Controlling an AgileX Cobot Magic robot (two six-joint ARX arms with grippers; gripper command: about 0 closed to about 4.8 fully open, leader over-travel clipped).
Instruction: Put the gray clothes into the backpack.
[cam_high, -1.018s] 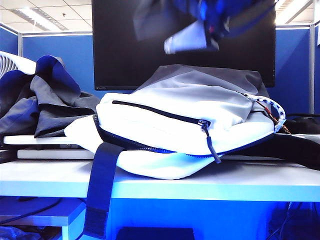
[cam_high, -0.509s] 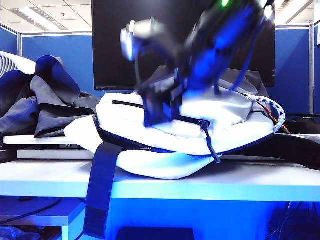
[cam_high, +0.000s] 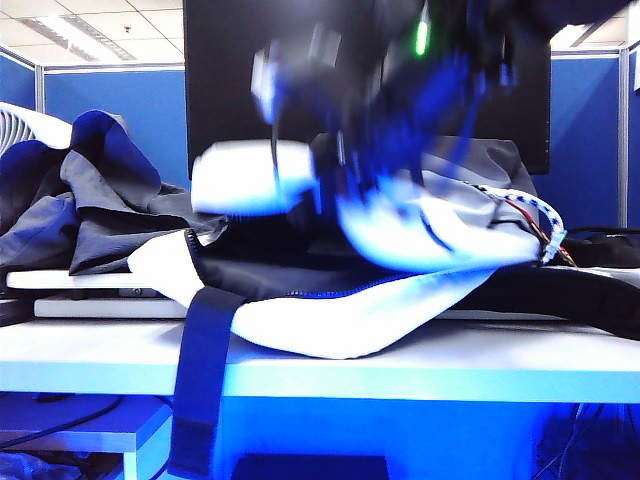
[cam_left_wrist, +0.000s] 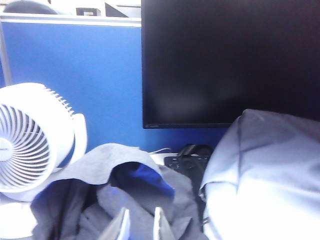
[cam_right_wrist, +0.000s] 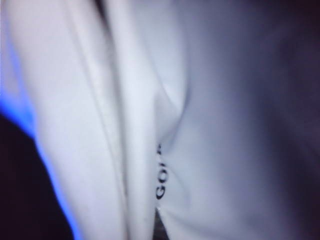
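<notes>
exterior view: right end effector (cam_high: 330, 195) clamps backpack (cam_high: 330, 325) flap; left end effector (cam_left_wrist: 141, 226) out of view.

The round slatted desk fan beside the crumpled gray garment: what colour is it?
White, with white slats over a darker interior; the left wrist view shows it best.

You are looking at a white table (cam_high: 420, 375) carrying the backpack (cam_high: 340, 320), whose strap (cam_high: 200, 385) is hanging over the front edge. At the left a flat white board (cam_high: 70, 281) is lying under the gray clothes (cam_high: 90, 205).
</notes>
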